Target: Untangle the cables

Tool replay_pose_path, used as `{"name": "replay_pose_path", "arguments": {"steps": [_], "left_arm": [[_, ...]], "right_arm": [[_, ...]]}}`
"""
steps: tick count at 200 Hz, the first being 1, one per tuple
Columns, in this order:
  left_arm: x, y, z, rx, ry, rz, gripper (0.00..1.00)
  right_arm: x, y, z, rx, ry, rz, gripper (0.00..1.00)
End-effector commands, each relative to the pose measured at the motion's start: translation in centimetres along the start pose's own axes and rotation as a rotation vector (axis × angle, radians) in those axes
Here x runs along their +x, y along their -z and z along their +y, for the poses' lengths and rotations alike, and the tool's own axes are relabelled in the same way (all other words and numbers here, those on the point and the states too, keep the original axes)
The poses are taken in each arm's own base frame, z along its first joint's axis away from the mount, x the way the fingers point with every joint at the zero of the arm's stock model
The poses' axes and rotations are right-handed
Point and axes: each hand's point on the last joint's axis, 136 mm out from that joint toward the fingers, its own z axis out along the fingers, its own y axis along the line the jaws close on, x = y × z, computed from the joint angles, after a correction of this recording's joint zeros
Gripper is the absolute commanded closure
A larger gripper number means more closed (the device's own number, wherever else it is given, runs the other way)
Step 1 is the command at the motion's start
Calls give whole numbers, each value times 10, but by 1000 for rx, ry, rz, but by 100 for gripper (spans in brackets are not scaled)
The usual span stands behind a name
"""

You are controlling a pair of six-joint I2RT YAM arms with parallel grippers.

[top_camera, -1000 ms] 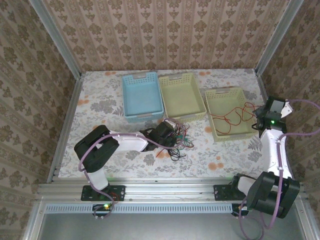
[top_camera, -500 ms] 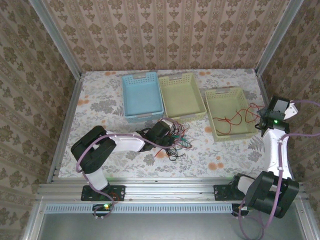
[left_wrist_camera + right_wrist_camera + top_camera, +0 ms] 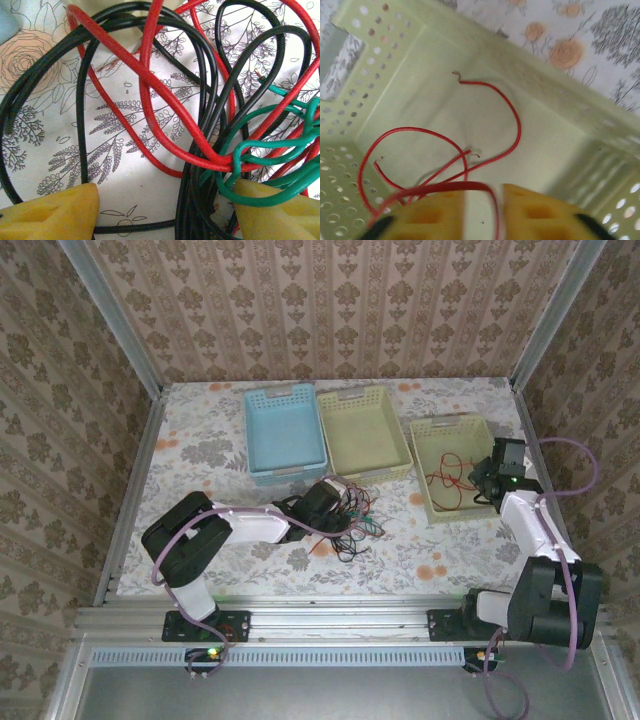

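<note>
- the tangle of cables (image 3: 350, 512) lies on the table (image 3: 200, 450) at the centre of the top view, just below the middle basket (image 3: 352, 392). red, black and green strands loop through one another.
- the left gripper (image 3: 165, 202) hangs low over the tangle, jaws wide apart and holding nothing. a bundle of black strands (image 3: 192, 200) runs between its fingers at the lower middle of the wrist view.
- the right gripper (image 3: 484, 212) sits over the right basket (image 3: 447, 422), jaws parted by a narrow gap. a red cable (image 3: 517, 120) lies coiled on the basket floor, and one stretch runs down through that gap, apparently loose rather than pinched.
- step in hand, as i judge it: leave the freed red cable in the basket and take the next strand from the tangle.
- to do it well, close the left jaws on one strand, not the whole black bundle.
- the green cable (image 3: 265, 200) at lower right wraps round red, so pull slowly and watch for the heap dragging.
</note>
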Motion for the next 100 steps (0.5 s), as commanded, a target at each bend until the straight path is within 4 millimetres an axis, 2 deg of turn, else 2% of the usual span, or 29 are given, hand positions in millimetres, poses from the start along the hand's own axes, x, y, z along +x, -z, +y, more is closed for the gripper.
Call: {"name": "replay_pose_path", "arguments": {"steps": [1,37,61,79,100], "left_arm": [[5,2,-2,15,-21,42,26],[3,1,-5,24,-27,38,25],[3,1,-7,31,-29,38,25],[2,1,-8,39,-37,38,24],[1,1,-10,48,-40,40,24]], "right_arm": [[7,1,1,15,-11,19,57],[1,24,-31,150,-8,-74,49],[-5,45,-37,151,20,-127,49],[-5,60,-25,102,65,-141,48],[8,78,15,-49,199,-145,48]]}}
